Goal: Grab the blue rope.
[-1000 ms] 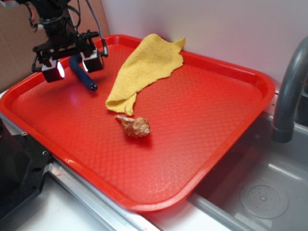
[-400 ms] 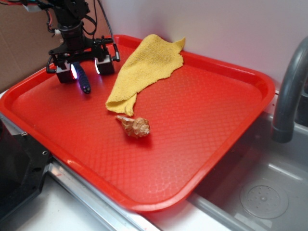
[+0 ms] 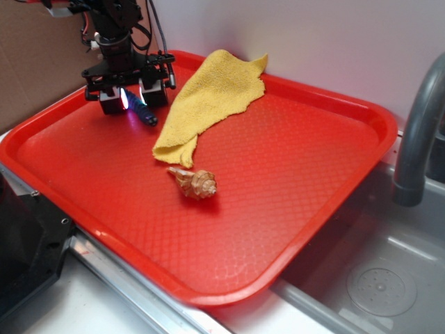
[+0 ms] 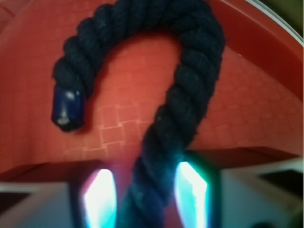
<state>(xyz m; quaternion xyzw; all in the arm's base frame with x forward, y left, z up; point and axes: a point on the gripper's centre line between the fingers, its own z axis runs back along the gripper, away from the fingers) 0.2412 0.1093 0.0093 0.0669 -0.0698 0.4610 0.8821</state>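
gripper (image 3: 132, 97) in the upper left is low over the red tray (image 3: 292, 188), fingers apart around the blue rope (image 4: 185, 109), so the squeeze and lift are left

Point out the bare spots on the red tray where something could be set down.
Most open: the tray right of the yellow cloth and seashell, out to the rim. Also the near-left floor below the tool. Crowded: the back-left corner, where the tool straddles the blue rope beside the cloth.

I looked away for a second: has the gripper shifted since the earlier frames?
Yes. The gripper has moved right across the red tray, closer to the yellow cloth, and sits lower, its jaws straddling the blue rope.
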